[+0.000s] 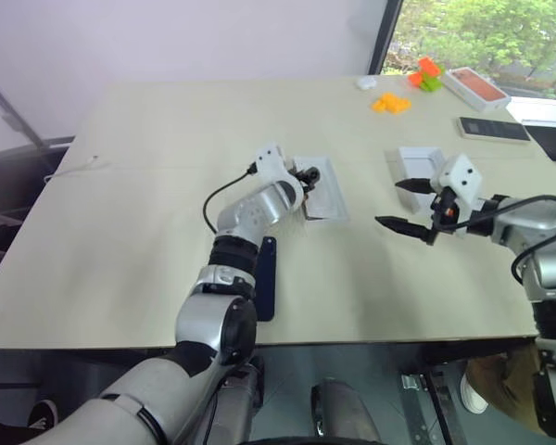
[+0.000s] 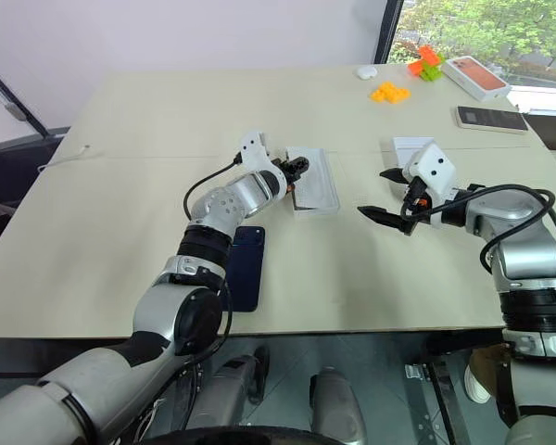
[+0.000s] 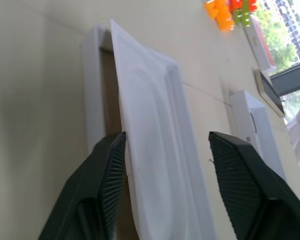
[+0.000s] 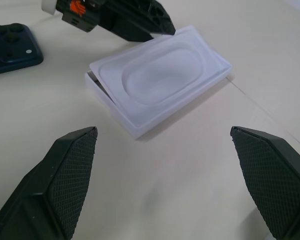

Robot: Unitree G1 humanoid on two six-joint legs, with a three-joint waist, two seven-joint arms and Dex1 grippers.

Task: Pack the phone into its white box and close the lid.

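The white box (image 1: 333,209) lies mid-table, and a white oval-hollowed insert (image 4: 160,75) rests askew on top of it, one long edge raised off the box wall (image 3: 90,90). My left gripper (image 3: 167,145) is open at the box's left long side, with its fingers either side of the insert's edge. The dark navy phone (image 2: 245,267) lies flat on the table nearer to me, beside my left forearm. The lid (image 1: 415,165) sits to the right of the box. My right gripper (image 1: 389,202) hovers open just in front of the lid, holding nothing.
At the far right corner lie an orange-topped box (image 1: 477,86), a black slab (image 1: 493,128), orange blocks (image 1: 390,103), an orange and green toy (image 1: 426,74) and a small white object (image 1: 366,82). The table's near edge (image 1: 352,343) runs close below the phone.
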